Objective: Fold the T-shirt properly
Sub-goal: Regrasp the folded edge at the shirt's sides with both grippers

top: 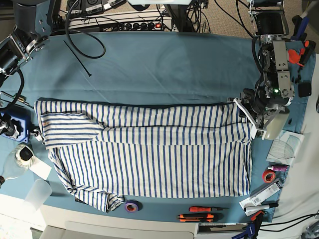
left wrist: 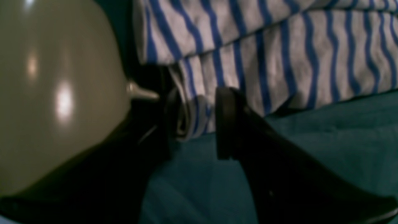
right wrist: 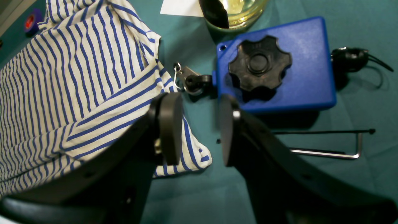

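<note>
The T-shirt (top: 149,154), white with thin blue stripes, lies flat and sideways across the teal tablecloth (top: 164,69), with its far long side folded inward. My left gripper (left wrist: 199,121) is at the shirt's right edge (top: 250,119). Its black fingers (left wrist: 225,121) are part open over a rolled fold of the striped cloth (left wrist: 279,62). My right gripper (right wrist: 199,130) is open and empty. It hovers over the shirt's left edge (right wrist: 77,77), with one finger (right wrist: 169,127) above the cloth. I cannot make out the right gripper in the base view.
A blue box with a black knob (right wrist: 295,68) sits just beyond the right gripper, also seen at the base view's left edge (top: 11,124). An Allen key (right wrist: 335,152) and a glass jar (right wrist: 236,12) lie near it. A tape roll (top: 131,206), screwdrivers (top: 199,213) and a cup (top: 39,191) line the front edge.
</note>
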{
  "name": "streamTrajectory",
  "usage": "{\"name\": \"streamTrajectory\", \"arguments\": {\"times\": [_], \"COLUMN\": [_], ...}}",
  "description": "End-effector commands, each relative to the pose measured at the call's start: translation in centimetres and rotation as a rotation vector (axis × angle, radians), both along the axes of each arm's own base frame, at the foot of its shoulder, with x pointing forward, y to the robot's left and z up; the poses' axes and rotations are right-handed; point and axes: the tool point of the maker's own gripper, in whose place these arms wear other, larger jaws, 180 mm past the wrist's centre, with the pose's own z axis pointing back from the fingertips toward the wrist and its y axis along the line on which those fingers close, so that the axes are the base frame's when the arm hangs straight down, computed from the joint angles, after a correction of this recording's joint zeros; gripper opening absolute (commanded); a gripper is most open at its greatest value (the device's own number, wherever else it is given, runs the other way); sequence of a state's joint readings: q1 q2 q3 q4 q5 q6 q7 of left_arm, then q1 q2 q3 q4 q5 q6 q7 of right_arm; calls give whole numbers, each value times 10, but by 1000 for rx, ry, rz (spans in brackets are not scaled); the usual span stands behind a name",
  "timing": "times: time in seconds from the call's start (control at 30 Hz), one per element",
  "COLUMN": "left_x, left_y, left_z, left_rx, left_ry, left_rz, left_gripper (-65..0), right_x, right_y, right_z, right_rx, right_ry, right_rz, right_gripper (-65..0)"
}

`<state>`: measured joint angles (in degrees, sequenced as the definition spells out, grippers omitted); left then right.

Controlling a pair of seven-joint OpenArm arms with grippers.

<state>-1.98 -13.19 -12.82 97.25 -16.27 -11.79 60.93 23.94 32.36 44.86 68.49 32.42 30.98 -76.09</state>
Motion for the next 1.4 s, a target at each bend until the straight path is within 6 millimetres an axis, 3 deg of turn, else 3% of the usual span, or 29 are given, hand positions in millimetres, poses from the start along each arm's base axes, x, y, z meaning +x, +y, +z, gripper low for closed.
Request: {"name": "streamTrajectory", "arguments": {"times": [0.0,0.53,0.67,0.87,1.37], "left_x": [11,18,18,19,9], "left_y": [2,6,8,16,18], "left_z": [14,11,10,8,6], "left_rx": [3,30,42,117,131], "left_ry": [-53,-98,-96,-125,-122], "left_rz": [-1,12,8,-8,-4], "left_gripper": [-455,-458,-478,-572,-590], "right_x": [3,1,0,-2,-18], "right_y": [-15,-14,-13,-18,-30], "right_z": [31,29,27,31,28], "right_rx": [-49,-43,-41,-50,-85], "right_ry": [-72,-54,-46,-45,1], "right_rz": [-16,-12,-11,-17,-30], "right_gripper": [-443,-443,-443,-443,-443]}}
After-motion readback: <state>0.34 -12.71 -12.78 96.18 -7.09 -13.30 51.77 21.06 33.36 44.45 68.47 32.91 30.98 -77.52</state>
